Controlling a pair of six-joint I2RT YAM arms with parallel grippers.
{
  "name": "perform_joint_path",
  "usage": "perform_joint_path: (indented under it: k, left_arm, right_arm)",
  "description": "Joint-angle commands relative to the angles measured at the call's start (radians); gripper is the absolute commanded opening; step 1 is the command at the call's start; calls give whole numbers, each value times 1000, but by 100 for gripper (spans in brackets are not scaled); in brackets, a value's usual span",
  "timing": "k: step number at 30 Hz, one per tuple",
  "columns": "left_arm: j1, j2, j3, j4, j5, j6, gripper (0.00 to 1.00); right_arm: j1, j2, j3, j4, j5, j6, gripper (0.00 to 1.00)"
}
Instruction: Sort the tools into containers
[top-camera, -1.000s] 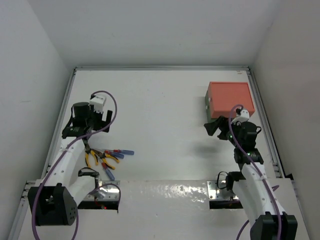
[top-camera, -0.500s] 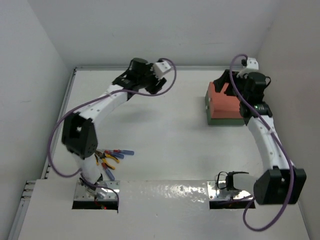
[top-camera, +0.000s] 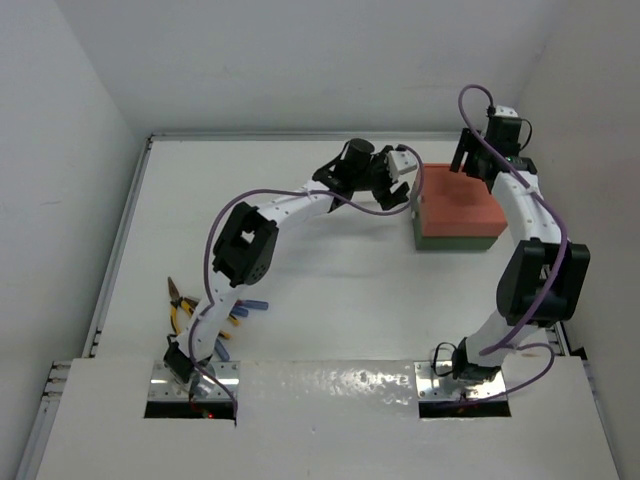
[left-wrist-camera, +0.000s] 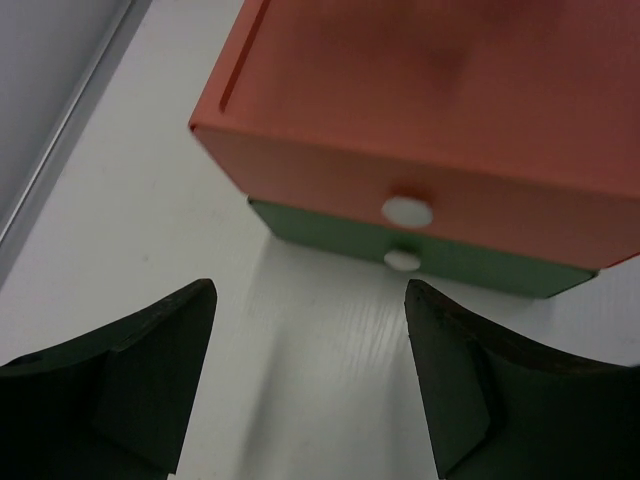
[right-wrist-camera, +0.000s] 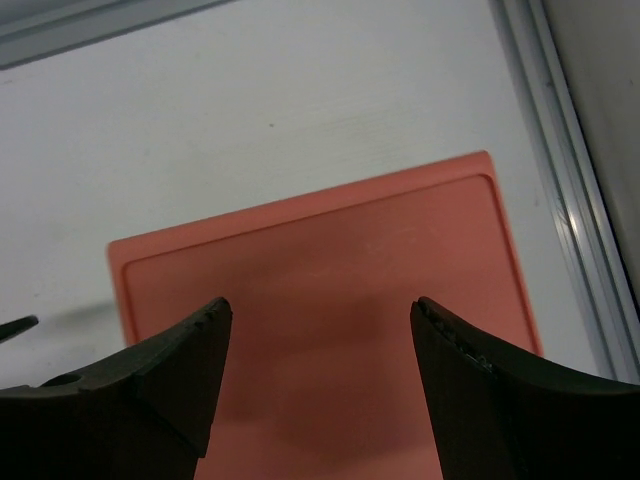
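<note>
The containers are stacked at the back right: an orange-red tray (top-camera: 460, 200) on a dark green one (top-camera: 455, 240). In the left wrist view the orange tray (left-wrist-camera: 430, 120) and the green tray (left-wrist-camera: 470, 262) each carry a white knob, and my left gripper (left-wrist-camera: 310, 290) hovers open over bare table just in front of them. From above, the left gripper (top-camera: 400, 185) is at the stack's left side. My right gripper (right-wrist-camera: 320, 305) hangs open above the orange tray's flat top (right-wrist-camera: 330, 240), near its far edge. The tools (top-camera: 240, 308) lie at the near left, partly hidden by the left arm.
A metal rail (right-wrist-camera: 560, 200) runs along the table's right edge, close to the stack. Another rail (left-wrist-camera: 60, 130) borders the table beside the left gripper. White walls enclose the table on three sides. Mounting plates (top-camera: 455, 385) sit at the near edge.
The left arm has stretched from the left side across to the stack's left face. The right arm has risen and reached over the orange tray's far edge. The tools have not moved.
</note>
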Motion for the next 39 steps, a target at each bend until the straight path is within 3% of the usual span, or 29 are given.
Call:
perform_joint_path:
  k: [1, 11, 21, 25, 39]
  left_arm:
    - [3, 10, 64, 192, 133, -74, 73]
    - [-25, 82, 44, 244, 182, 7, 70]
    - [-28, 144, 56, 344, 318, 68, 59]
    - [-35, 165, 73, 376, 323, 67, 52]
    - [-66, 139, 83, 316, 293, 56, 46]
  right_arm:
    - [-16, -4, 2, -6, 45, -2, 71]
    - [-16, 34, -127, 103, 16, 9, 71]
    - [-16, 34, -213, 148, -8, -4, 69]
    - [-16, 27, -239, 158, -5, -1, 68]
    - [-16, -4, -289, 171, -7, -14, 69]
